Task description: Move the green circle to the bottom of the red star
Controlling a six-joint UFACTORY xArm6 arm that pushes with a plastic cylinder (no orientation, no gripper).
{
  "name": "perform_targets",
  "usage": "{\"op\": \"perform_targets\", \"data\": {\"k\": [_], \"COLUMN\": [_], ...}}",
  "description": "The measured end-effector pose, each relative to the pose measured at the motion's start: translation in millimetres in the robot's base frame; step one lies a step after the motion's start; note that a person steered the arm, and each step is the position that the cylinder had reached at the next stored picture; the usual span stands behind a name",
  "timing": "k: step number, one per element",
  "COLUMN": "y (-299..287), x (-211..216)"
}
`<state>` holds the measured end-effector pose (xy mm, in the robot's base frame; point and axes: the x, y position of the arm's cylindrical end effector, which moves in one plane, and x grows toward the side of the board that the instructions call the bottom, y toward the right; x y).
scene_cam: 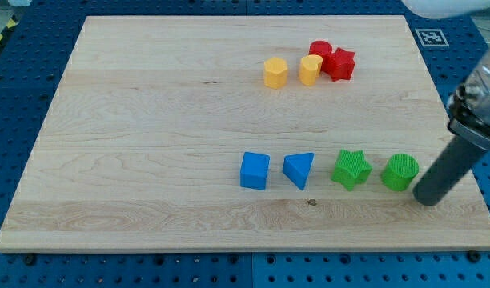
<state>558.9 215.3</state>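
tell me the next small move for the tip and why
Probably slide my tip round to the view's bottom side of the green circle, then push it up. The tip sits just off the circle's right edge, and the red star lies far toward the view's top and somewhat left, so pushing now would send it sideways toward the green star.

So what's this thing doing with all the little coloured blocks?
A robot arm pushes blocks around a wooden board with a dark rod. My tip sits just to the view's right of the green circle, close beside it. The job is to get that circle below the red star, which is up near the view's top by a red block. The circle is not there yet.
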Motion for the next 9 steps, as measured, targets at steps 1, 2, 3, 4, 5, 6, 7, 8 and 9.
{"op": "perform_targets", "data": {"k": [1, 2, 3, 4, 5, 6, 7, 8, 9], "y": [-21.5, -45.6, -61.5, -78.4, -87.3, -87.6, -87.6, -87.6, -86.8], "x": [-10.0, -32.2, -50.2, -71.4, -89.0, -98.9, -111.8, -119.6, -119.6]}}
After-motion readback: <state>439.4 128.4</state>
